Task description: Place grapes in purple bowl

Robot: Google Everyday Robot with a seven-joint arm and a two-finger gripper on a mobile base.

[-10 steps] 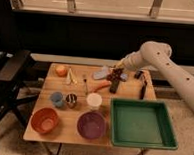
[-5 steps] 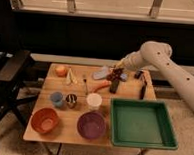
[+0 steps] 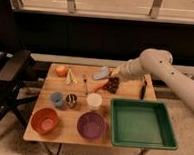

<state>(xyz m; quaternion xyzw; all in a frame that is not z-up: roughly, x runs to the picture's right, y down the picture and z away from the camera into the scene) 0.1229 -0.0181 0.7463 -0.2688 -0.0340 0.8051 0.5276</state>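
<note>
The grapes (image 3: 111, 85) are a dark reddish cluster seen against the wooden table (image 3: 71, 135), at the back middle, right of an orange carrot (image 3: 98, 86). My gripper (image 3: 113, 79) is at the end of the white arm (image 3: 156, 66), which reaches in from the right. The gripper is right over the grapes, at their top edge. I cannot tell whether it touches them. The purple bowl (image 3: 91, 125) sits empty at the table's front edge, in front of the grapes.
An orange bowl (image 3: 45, 120) is left of the purple one and a green tray (image 3: 142, 123) is to its right. A white cup (image 3: 94, 100), a blue cup (image 3: 57, 99) and a metal cup (image 3: 71, 100) stand mid-table. A black chair (image 3: 10, 81) is on the left.
</note>
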